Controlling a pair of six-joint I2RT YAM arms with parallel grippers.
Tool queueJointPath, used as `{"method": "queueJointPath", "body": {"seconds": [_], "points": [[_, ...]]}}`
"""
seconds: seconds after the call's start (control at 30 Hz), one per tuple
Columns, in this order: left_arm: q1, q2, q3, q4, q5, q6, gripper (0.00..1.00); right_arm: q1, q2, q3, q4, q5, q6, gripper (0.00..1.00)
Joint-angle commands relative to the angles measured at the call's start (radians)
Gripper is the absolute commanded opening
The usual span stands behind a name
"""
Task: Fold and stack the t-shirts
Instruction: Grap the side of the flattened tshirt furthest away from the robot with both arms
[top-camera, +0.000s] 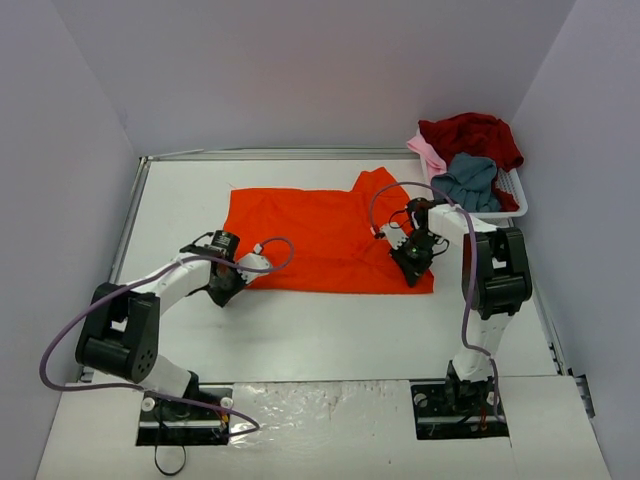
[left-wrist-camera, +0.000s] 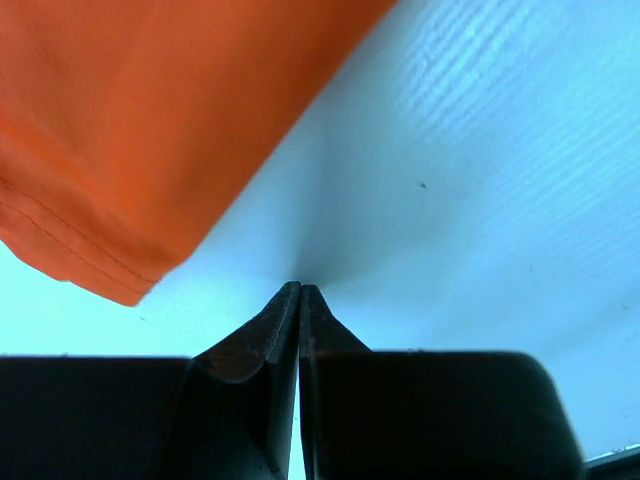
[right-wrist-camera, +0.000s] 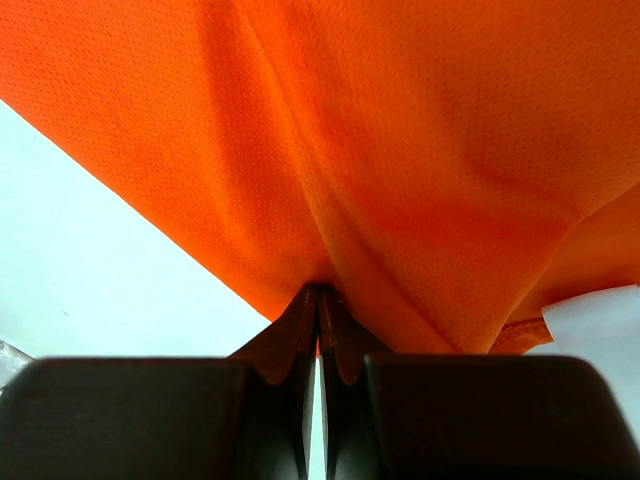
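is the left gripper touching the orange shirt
Apart. The left wrist view shows bare table between the shut left gripper and the shirt hem.

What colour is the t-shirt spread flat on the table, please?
The t-shirt is bright orange-red, clearest in the top external view.

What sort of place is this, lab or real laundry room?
Most likely a lab test cell: a white table boxed in by plain blank walls, a left arm and right arm bolted at its near edge, and just an orange shirt plus a basket of shirts as props.
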Motion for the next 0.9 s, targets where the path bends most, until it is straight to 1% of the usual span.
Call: {"method": "queueJointPath", "body": {"seconds": [0.0,0.17,0.27,0.33,0.43,0.57,0.67,0.87], "points": [[-0.003,-0.077,-0.008,-0.035,-0.036,0.005,0.02,0.008,0.016,-0.046,-0.042,0.035,-0.006,0.00],[-0.002,-0.169,0.008,-0.027,-0.025,-0.016,0.02,0.011,0.023,-0.030,-0.043,0.033,0.000,0.00],[0.001,-0.221,0.006,0.031,-0.028,-0.037,0.02,0.013,0.034,-0.024,-0.040,0.033,0.004,0.00],[0.006,-0.221,0.003,0.091,-0.025,-0.047,0.02,0.017,0.042,-0.023,-0.041,0.038,0.006,0.00],[0.007,-0.157,0.006,0.144,-0.017,-0.047,0.02,0.022,0.054,-0.018,-0.040,0.042,0.012,0.00],[0.023,-0.022,0.041,0.195,-0.017,-0.050,0.02,0.026,0.059,-0.004,-0.041,0.044,0.020,0.00],[0.037,0.024,0.066,0.235,-0.013,-0.056,0.02,0.028,0.066,0.000,-0.041,0.050,0.023,0.00],[0.063,0.045,0.101,0.272,-0.001,-0.057,0.02,0.028,0.100,0.005,-0.041,0.067,0.024,0.00]]}}
